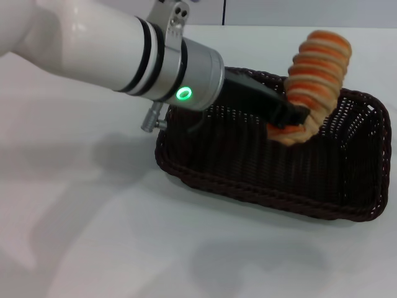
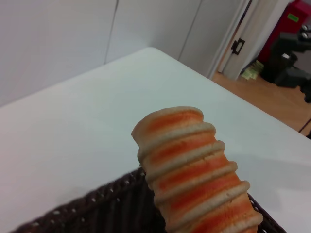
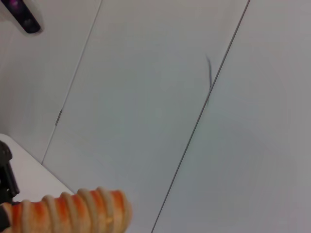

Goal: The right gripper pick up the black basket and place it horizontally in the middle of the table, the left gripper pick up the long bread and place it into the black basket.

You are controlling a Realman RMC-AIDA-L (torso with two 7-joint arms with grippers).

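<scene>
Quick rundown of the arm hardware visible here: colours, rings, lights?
Only the left arm shows in the head view: glossy white tube links, two black bands, then a silvery wrist collar with a glowing green ring light and a small metal fitting below. The left gripper is matte black and angular. The right gripper is visible at the right edge of the left wrist view.

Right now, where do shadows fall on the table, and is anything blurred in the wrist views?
Head view: soft grey shadows lie on the table under the arm of the left gripper and in front of the black basket. Left wrist view: the long bread is close and slightly soft, the far room is blurred. Right wrist view: mostly plain wall.
</scene>
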